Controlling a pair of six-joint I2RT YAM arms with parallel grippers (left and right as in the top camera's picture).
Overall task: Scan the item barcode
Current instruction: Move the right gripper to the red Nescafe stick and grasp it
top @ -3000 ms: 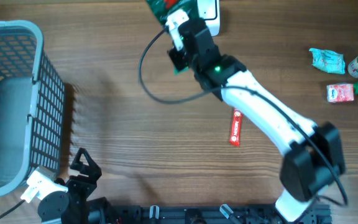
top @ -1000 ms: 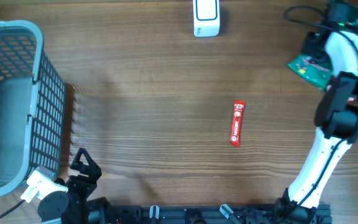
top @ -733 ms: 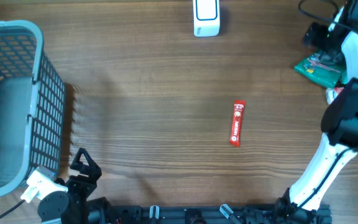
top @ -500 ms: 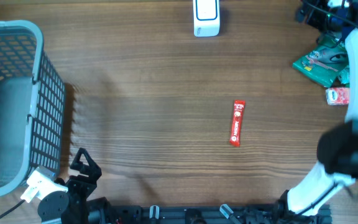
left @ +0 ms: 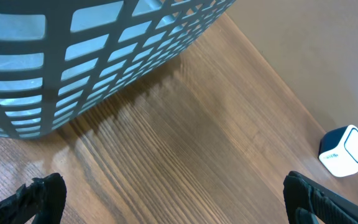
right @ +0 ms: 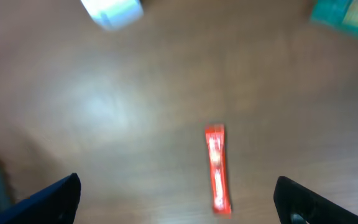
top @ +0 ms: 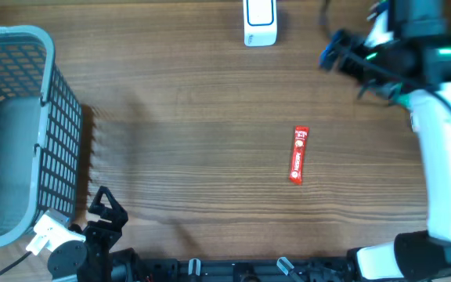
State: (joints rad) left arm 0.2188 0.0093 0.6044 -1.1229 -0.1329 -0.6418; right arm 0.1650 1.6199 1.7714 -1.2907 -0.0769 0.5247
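Note:
A red stick packet [top: 298,154] lies flat near the middle of the table, also seen blurred in the right wrist view [right: 217,168]. The white barcode scanner [top: 259,22] stands at the far edge and shows in both wrist views [right: 112,11] [left: 344,149]. My right gripper [top: 344,69] hangs open and empty high above the table's right side, up and to the right of the red packet [right: 179,202]. A green packet [right: 347,12] lies beyond it. My left gripper [left: 179,202] rests open and empty at the front left [top: 104,207].
A blue-grey mesh basket [top: 49,94] fills the left side, close above the left gripper [left: 73,50]. The right arm's white links [top: 445,157] cover the table's right edge and whatever lies there.
The right gripper opened and let go of the green packet at the right side. It then rose and swung left, towards the table's middle. The left arm and red packet stayed put.

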